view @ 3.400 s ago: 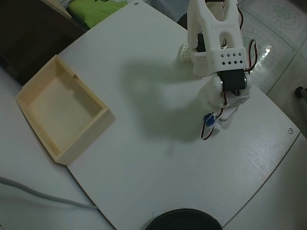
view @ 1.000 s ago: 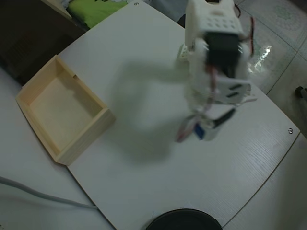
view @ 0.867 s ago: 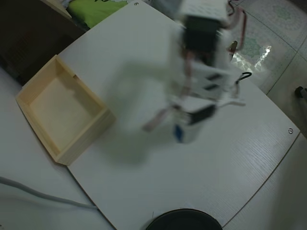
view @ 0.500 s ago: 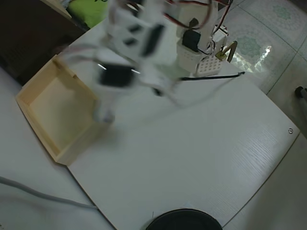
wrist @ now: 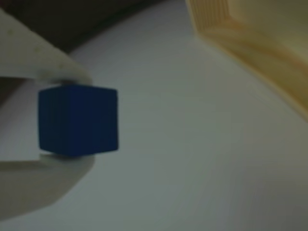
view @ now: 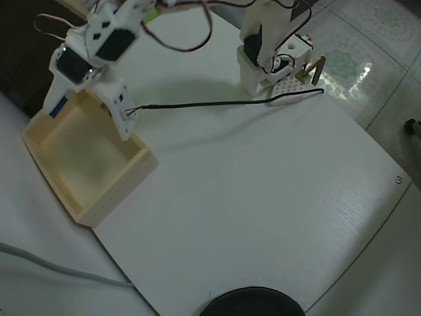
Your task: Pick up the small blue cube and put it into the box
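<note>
The small blue cube (wrist: 78,120) fills the left of the wrist view, pinched between an upper finger (wrist: 33,53) and a lower finger (wrist: 38,187). From overhead, my gripper (view: 58,106) is shut on the cube (view: 60,104), which shows only as a thin blue strip. It hangs at the far left rim of the box (view: 118,191), a shallow pale wooden tray at the table's left. The box's wall (wrist: 250,43) crosses the wrist view's top right, blurred.
The arm's base and a small white perforated block (view: 289,89) stand at the table's back. A black cable (view: 197,104) stretches from there toward the gripper. A black round object (view: 250,303) sits at the front edge, and a grey cable (view: 52,266) lies at lower left.
The arm swung from the right side of the table across to the left, carrying the blue cube, and now hangs at the box's far left rim.
</note>
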Robot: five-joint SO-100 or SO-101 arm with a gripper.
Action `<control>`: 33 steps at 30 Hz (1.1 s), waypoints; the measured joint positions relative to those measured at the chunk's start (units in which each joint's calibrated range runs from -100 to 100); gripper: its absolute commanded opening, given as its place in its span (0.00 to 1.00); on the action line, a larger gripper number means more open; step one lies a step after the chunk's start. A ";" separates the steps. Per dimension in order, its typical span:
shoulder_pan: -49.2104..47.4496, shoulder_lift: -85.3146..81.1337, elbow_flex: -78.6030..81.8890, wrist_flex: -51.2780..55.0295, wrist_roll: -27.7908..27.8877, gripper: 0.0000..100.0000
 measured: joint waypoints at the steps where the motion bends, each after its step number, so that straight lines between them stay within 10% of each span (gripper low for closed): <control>1: 0.00 0.00 1.45 -1.02 0.00 0.08; 24: -1.47 0.00 13.30 -2.90 -2.37 0.23; 33: 0.07 0.00 3.08 -2.13 -11.74 0.22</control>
